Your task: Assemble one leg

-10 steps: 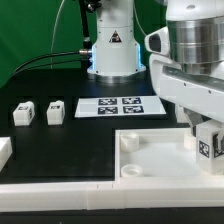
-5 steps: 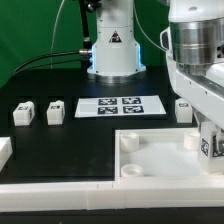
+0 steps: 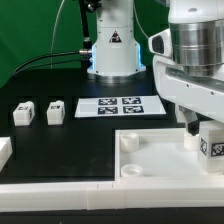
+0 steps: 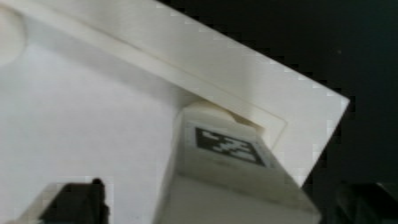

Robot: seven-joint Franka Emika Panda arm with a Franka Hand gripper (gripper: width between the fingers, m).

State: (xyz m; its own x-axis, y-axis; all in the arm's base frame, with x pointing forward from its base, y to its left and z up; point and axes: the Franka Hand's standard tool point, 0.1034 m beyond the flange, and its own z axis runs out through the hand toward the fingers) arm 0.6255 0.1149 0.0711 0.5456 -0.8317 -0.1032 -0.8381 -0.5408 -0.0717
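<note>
A leg (image 3: 212, 144), a small white block with a square tag, stands at the near right corner of the large white panel (image 3: 150, 160) in the exterior view. My gripper (image 3: 206, 138) is straight above it and straddles it. In the wrist view the leg (image 4: 226, 150) sits between my fingers (image 4: 75, 202). A strip of panel (image 4: 89, 120) shows between that finger and the leg, so the jaws look open. Two more legs (image 3: 22, 113) (image 3: 55, 111) lie on the black table at the exterior view's left.
The marker board (image 3: 120, 105) lies flat behind the panel. A white part (image 3: 4, 150) sits at the exterior view's left edge. The arm's base (image 3: 112, 50) stands at the back. A white rail (image 3: 60, 190) runs along the front.
The wrist turned half a second ago, then turned back over the leg. The leg stays at the panel's corner.
</note>
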